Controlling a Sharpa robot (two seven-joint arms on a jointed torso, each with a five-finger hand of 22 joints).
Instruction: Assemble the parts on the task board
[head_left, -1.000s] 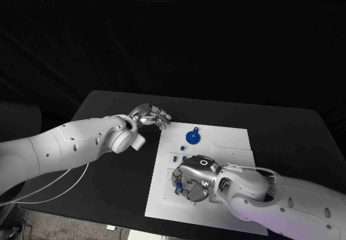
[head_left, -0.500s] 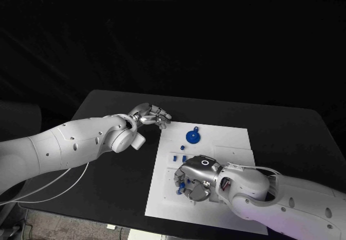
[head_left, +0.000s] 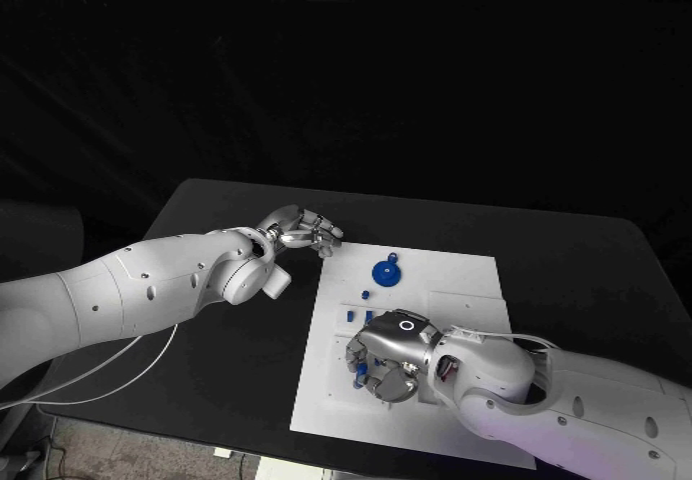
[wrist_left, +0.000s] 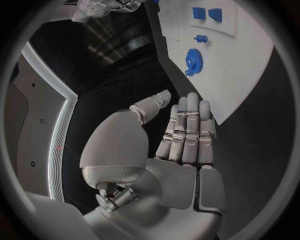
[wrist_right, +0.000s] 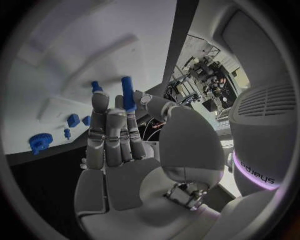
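One task board, a handful of blue parts, two hands

On the black worktop (head_left: 548, 250) lies one white task board (head_left: 462, 280); one blue gear (head_left: 385, 272), one small blue peg (head_left: 366, 295), two small blue blocks (head_left: 359, 316) and two blue pins (wrist_right: 127, 92) can be counted, with one left hand (head_left: 297, 230) and one right hand (head_left: 389, 355).

An upside-down brand word stands on the white arm casing (wrist_right: 259, 172), behind the right hand (wrist_right: 115, 150) and its fingers. It seems to read "sharpa". No other writing is legible.

Dim scene, black surroundings, wrist views bent at edges
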